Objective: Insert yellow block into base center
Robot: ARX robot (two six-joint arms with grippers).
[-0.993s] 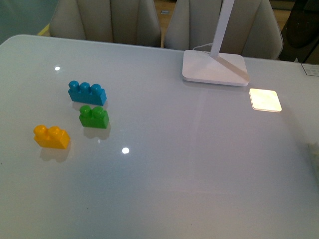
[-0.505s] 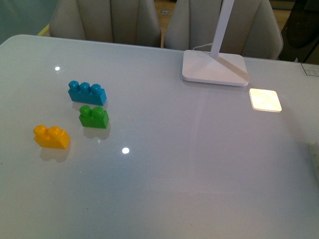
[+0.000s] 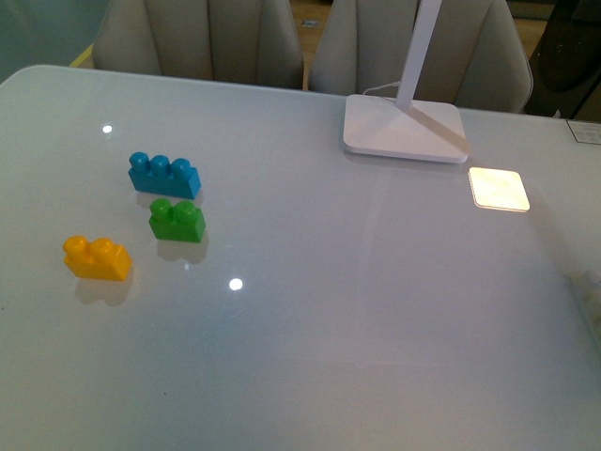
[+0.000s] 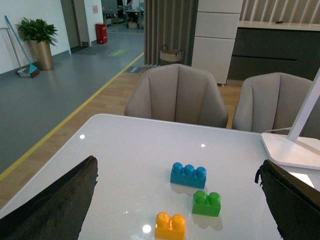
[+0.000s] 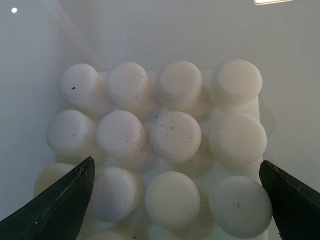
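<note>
The yellow block [image 3: 97, 258] sat on the table [image 3: 310, 357] at eight o'clock from the green brick [image 3: 177, 221], well apart from the base [image 5: 170, 135], so I guessed the left gripper [image 4: 176, 167] gaped empty to fetch it, while the right gripper [image 5: 176, 162], spread wide too, hung over the base to steady it.

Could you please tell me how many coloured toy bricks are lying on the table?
3: the blue brick farthest back, the green brick just in front of it, the yellow block nearest and further left. None seems hidden.
</note>
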